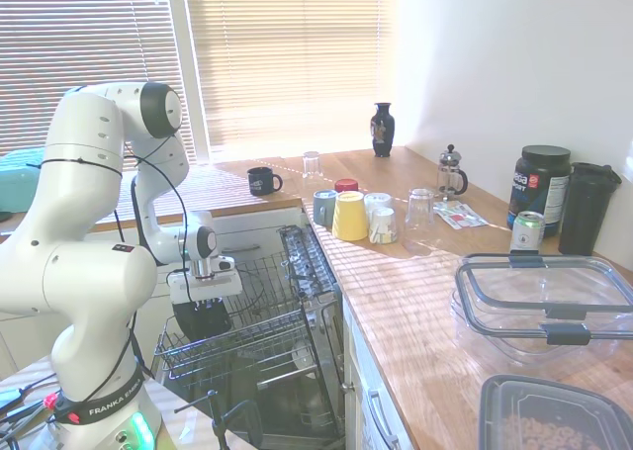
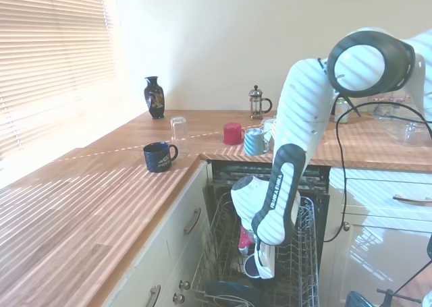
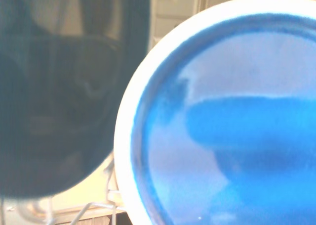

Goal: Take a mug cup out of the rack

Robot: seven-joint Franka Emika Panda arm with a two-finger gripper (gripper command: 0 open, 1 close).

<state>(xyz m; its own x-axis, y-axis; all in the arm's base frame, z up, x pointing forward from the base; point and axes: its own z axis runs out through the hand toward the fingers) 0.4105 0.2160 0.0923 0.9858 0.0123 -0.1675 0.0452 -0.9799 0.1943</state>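
The blue mug cup is in the grey wire rack (image 1: 272, 333), at my gripper (image 1: 203, 300), which points straight down onto it. How the gripper meets the mug is hidden. In the wrist view a dark plate fills one side, very close. Beside it is the white-rimmed blue mug (image 3: 232, 126). From the other side my arm hides part of the mug. The rack (image 2: 305, 249), the blue mug, a red item (image 2: 244, 238) and a dark plate show there.
The rack is pulled out below the wooden counter (image 1: 415, 282). On the counter stand a yellow cup (image 1: 349, 216), a small dark printed mug (image 1: 263, 181), glasses, a coffee press (image 1: 451, 171) and clear plastic containers (image 1: 544, 302). A dark vase (image 1: 383, 129) stands by the window.
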